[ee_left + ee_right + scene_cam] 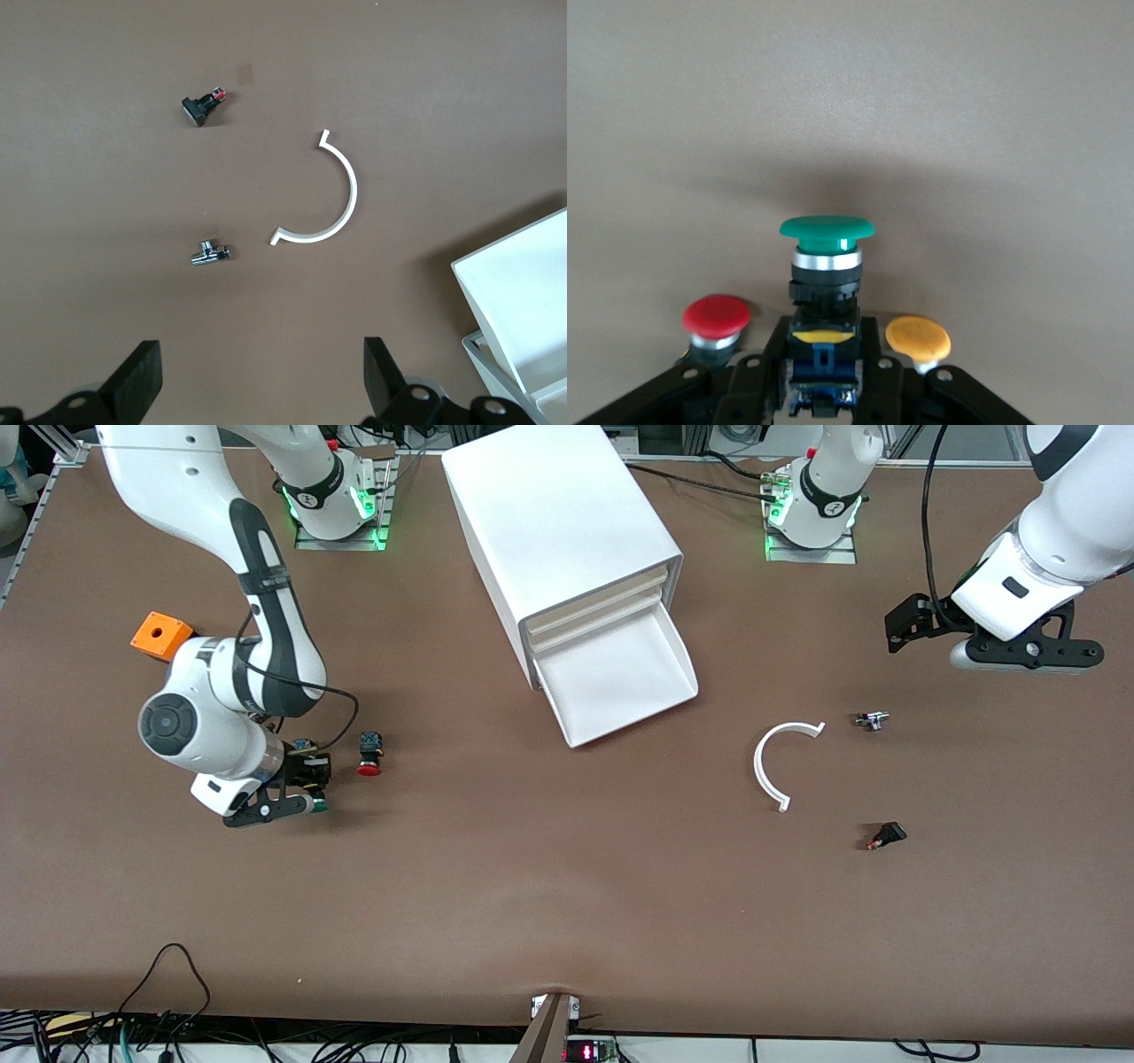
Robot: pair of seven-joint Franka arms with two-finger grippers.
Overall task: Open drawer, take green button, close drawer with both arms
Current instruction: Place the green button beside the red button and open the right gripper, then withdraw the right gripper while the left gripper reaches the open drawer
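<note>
Two end effectors differ: the right end effector (297, 786) grips the green button (827, 232) low over the desk (532, 886) beside the red button (369, 753); the left end effector (257, 376) hangs spread and empty. The drawer (620, 677) stands open; push squarely.

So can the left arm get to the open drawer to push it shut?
Probably yes. The left gripper hangs open and empty over bare table toward its own end, and nothing stands between it and the drawer. The white curved piece lies nearer the front camera, off that path.
</note>
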